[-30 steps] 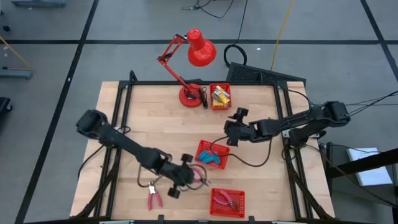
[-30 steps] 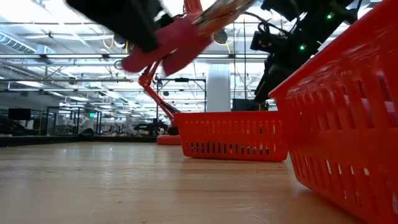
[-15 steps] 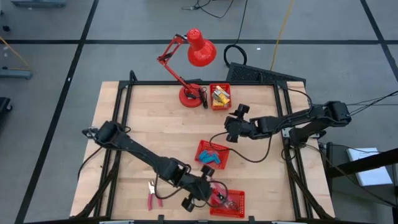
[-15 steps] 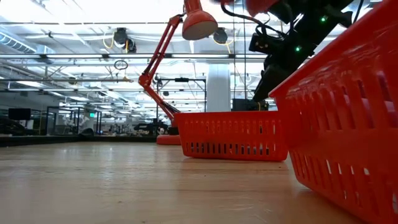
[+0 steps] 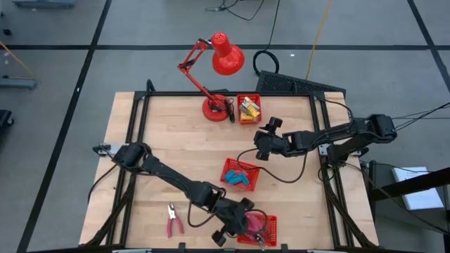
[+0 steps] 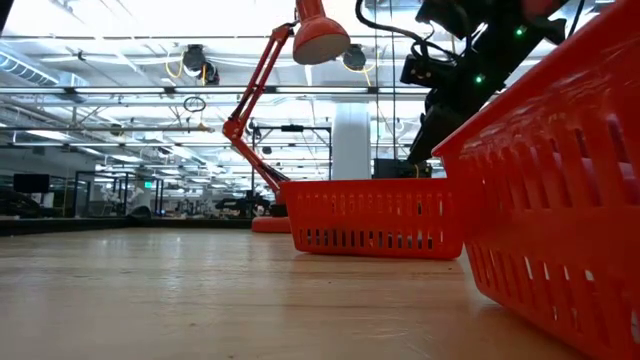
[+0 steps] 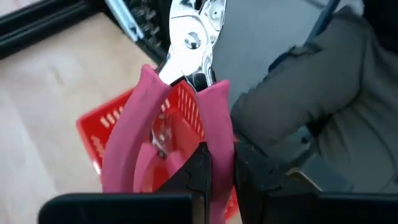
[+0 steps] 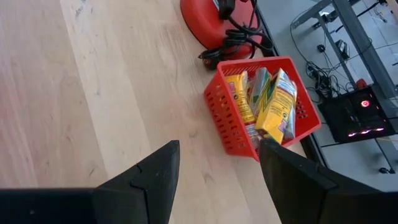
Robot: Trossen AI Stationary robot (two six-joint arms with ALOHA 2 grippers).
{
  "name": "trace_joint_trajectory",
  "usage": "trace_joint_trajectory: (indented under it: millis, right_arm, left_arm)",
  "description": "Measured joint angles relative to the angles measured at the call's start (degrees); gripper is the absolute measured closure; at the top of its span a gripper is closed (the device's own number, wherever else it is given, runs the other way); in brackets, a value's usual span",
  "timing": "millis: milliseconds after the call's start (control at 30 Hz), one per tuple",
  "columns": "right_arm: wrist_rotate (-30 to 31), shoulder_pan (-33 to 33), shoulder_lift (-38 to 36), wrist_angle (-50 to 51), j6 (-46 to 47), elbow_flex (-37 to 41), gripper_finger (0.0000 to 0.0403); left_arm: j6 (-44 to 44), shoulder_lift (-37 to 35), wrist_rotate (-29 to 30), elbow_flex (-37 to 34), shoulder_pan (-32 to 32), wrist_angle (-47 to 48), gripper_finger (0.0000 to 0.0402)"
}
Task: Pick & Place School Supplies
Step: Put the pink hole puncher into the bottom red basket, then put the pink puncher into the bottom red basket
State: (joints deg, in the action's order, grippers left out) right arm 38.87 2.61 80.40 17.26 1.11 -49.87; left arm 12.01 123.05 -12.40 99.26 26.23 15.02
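Note:
My left gripper [image 5: 246, 223] hovers over the near red basket [image 5: 267, 226], shut on a pair of pink-handled pliers [image 7: 186, 74]. In the left wrist view the basket [image 7: 99, 130] shows below the pliers. A second pair of pliers [image 5: 174, 220] lies flat on the table to the left. The middle basket [image 5: 228, 169] holds light-blue blocks [image 5: 241, 178]. The far basket [image 8: 227, 106] holds yellow pieces [image 8: 273, 102]. My right gripper [image 5: 264, 143] is open and waits above the table, right of the middle basket. My left gripper pinches one pink handle [image 7: 219, 134] of the pliers between its two fingers [image 7: 200, 169]. The pliers point straight ahead of the fingers, metal jaws [image 7: 194, 34] foremost. They are lifted clear, above the near basket.
A red desk lamp [image 5: 218, 63] stands at the far edge, its base [image 8: 214, 18] beside the far basket. In the low view the near basket's wall [image 6: 560, 200] fills the right side and the middle basket [image 6: 370, 220] sits behind it. Bare wood lies on the table's left.
My left gripper has carried the pliers toward the table's right and near edge, from beside the middle basket to above the near basket, staying shut on them. In the low view the pliers have passed out of the picture. The pliers on the table have stayed put.

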Motion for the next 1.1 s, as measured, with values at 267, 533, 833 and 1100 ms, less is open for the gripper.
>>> trace_joint_trajectory:
  millis: [267, 533, 833, 1100]
  right_arm:
    - [-0.04, 0.02, 0.00, 0.42, 1.16, 0.00, 0.0193]
    - [-0.16, 0.09, 0.00, 0.81, 1.22, 0.00, 0.0193]
    - [-0.18, 0.11, 0.00, 1.00, 1.66, 0.00, 0.0193]
    - [-0.17, 0.11, 0.00, 1.05, 2.29, 0.00, 0.0193]
  left_arm:
    - [-1.03, 3.35, -5.90, 0.00, -1.84, -5.30, 0.0362]
    - [-3.85, 5.27, -8.64, -0.07, -3.46, -5.95, 0.0362]
    - [-5.18, 5.27, -8.74, -0.07, -3.77, -5.90, 0.0234]
    - [-3.86, 3.99, -6.47, -0.07, -3.77, -5.15, 0.0159]
